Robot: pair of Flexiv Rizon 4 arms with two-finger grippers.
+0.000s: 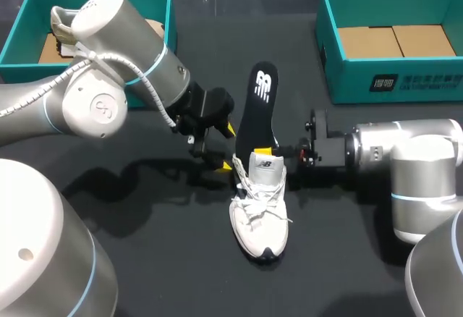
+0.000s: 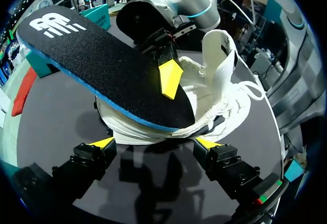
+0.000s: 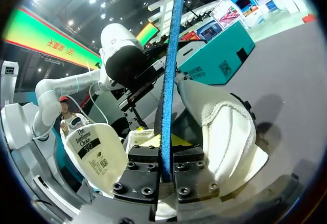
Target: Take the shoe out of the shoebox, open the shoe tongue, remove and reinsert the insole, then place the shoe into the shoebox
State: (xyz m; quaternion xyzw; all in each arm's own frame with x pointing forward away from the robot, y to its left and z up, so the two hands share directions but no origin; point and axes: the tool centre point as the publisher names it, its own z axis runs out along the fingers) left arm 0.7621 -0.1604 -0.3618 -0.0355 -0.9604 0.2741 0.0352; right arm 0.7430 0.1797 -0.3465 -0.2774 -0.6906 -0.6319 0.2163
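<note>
Insole (image 1: 262, 107), in right tool (image 3: 164, 152), protrudes from shoe (image 1: 259, 219).

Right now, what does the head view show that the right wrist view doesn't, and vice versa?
Head view only: the empty teal cardboard shoebox at my right, plus the toe and laces of the white lace-up sneaker on the black table. Right wrist view only: the right tool shut on the blue rim of the black foam insole, and the label inside the tongue. Both: the sneaker, the insole rising from its heel, and the left tool, open, beside it.
</note>
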